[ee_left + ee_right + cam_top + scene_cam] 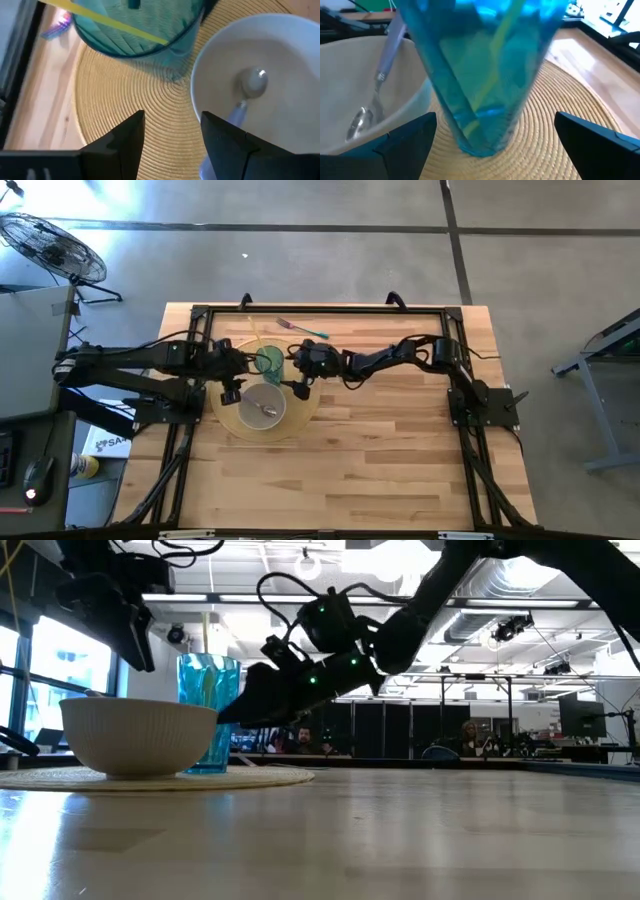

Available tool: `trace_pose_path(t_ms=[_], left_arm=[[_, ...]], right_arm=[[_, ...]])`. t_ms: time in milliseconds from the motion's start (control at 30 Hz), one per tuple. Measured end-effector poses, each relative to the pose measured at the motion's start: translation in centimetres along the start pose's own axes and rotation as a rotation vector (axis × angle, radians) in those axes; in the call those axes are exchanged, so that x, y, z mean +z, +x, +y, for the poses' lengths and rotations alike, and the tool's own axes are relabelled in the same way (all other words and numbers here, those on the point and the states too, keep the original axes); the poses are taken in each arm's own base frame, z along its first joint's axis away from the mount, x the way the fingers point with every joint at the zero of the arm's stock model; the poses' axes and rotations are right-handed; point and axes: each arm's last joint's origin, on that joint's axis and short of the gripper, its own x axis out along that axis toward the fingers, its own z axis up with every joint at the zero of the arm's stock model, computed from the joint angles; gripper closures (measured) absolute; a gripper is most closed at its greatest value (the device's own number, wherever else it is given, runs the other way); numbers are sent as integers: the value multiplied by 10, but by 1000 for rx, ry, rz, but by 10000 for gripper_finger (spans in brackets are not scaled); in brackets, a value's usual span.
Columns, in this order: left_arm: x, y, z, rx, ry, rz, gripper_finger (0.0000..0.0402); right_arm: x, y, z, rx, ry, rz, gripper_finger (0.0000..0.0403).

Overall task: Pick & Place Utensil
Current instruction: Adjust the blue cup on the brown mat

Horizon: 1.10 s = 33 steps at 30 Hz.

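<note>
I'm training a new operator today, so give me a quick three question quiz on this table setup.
1. True or false: the spoon lies in the white bowl.
2. Which utensil stands in the blue cup? A) yellow straw B) knife C) whisk
3. Fill in: bowl and cup both sit on a round woven ____.

Key:
1. True.
2. A. The right hand is open, facing the cup; the left hand is open above the mat by the bowl.
3. Placemat.
</note>
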Motion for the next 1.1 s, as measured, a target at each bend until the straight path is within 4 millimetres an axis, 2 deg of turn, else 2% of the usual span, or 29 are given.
trace_pose_path(t_ms=[200, 433, 800, 1100], left_arm=[[0, 1, 2, -1, -9, 3, 213], [1, 4, 1, 2, -3, 19, 213], [1, 4, 1, 3, -2, 19, 213], [8, 4, 0, 3, 9, -44, 213]], right_arm=[[1, 12, -3, 57, -21, -7, 4], [-10, 35, -4, 69, -26, 32, 4], [-4, 39, -4, 57, -34, -46, 6], [-3, 39, -4, 49, -28, -50, 63]])
